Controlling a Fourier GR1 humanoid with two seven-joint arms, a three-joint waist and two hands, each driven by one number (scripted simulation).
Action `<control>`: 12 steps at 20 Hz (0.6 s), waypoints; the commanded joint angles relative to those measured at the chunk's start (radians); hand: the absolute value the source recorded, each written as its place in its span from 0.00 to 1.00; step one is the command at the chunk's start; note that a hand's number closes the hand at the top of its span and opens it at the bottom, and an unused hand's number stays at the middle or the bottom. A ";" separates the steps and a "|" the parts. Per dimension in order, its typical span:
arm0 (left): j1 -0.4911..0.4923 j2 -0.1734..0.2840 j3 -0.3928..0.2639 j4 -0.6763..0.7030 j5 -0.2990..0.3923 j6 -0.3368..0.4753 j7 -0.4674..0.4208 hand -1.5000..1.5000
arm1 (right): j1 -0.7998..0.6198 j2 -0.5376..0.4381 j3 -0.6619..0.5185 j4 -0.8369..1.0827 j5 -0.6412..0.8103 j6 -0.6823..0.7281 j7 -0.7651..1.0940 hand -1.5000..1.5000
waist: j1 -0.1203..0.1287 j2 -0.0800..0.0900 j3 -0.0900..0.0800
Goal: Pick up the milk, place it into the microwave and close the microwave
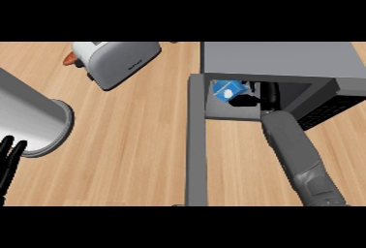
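Note:
The milk (pixel 228 90), a blue carton with a white patch, sits tilted inside the grey microwave (pixel 279 57) near the left of its cavity. My right forearm reaches into the cavity. My right hand (pixel 266 96) is just right of the carton, its fingers straight and pointing inward, with the thumb close to the carton's lower right corner. Part of the hand is hidden under the microwave's top. The microwave door (pixel 196 145) stands wide open, running toward me. My left hand (pixel 8 157) rests open at the lower left edge, fingers up.
A silver toaster (pixel 114 60) lies at the back left with a small orange object (pixel 69 59) beside it. A large grey cylindrical vessel (pixel 28 121) stands at the left edge. Bare wooden counter (pixel 136 145) lies between it and the door.

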 commanded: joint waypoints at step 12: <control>-0.019 0.022 -0.009 0.018 -0.044 -0.030 -0.015 0.00 | -0.241 -0.099 0.018 0.346 0.165 -0.267 0.004 0.00 | 0.057 0.022 0.001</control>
